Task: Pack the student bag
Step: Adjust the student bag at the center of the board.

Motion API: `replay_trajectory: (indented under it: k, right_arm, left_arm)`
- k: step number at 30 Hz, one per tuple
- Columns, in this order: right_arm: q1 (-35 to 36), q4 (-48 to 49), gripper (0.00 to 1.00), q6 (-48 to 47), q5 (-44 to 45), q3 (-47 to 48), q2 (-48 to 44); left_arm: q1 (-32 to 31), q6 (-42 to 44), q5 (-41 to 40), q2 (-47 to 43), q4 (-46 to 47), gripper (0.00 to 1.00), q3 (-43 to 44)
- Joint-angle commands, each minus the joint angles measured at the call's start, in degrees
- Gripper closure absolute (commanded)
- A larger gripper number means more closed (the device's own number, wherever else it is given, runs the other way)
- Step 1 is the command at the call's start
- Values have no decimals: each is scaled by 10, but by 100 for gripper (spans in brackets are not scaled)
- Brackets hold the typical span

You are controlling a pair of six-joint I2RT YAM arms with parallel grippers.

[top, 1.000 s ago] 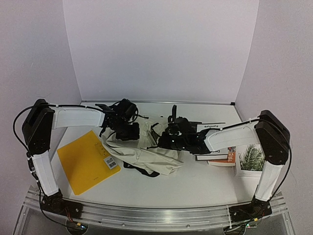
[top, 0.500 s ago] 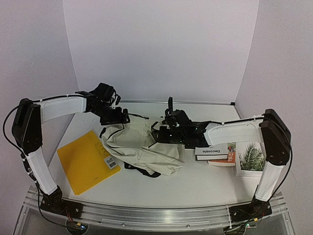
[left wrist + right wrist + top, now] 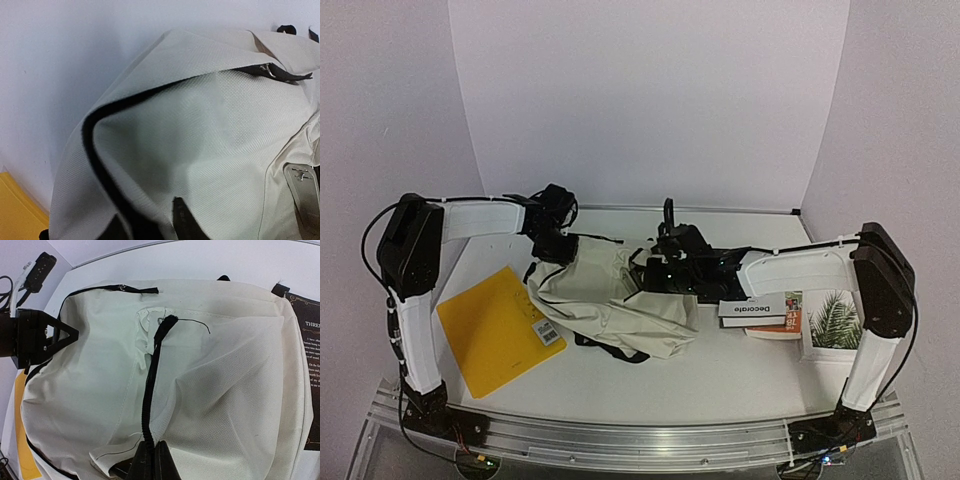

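At the near left corner of the bench the yellow folder lies outside the bag, as do the books by the right edge, so nothing looks packed yet. The student bag slumps mid-bench. The right tool pinches narrow on its black zipper trim, unmoved over the last half second. Farther back, the left tool, still open around the far-left rim, sits higher than a second ago, so the mouth gapes wider, readier for loading
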Motion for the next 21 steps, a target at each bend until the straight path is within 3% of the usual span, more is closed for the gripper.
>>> replay_trajectory:
  k: [1, 4, 9, 14, 17, 20, 21]
  right_arm:
    - [-1, 4, 100, -2, 25, 9, -17]
    - [-6, 10, 100, -6, 8, 24, 4]
    - [-20, 20, 100, -15, -8, 42, 30]
    - [-33, 21, 100, -36, -2, 41, 40]
    - [-35, 21, 100, -67, 0, 30, 34]
    - [-34, 20, 99, -133, -27, 26, 16]
    - [-34, 20, 90, -154, -42, 25, 6]
  left_arm:
    - [3, -40, -64, -83, 39, 89, -64]
    - [3, -59, -73, -148, 31, 100, -120]
    - [3, -111, -38, -276, -14, 100, -209]
    - [3, -191, 48, -403, -10, 99, -312]
    - [3, -237, 96, -452, -16, 83, -354]
    - [3, -253, 83, -491, -37, 50, -361]
    - [3, -246, 74, -500, -44, 41, -350]
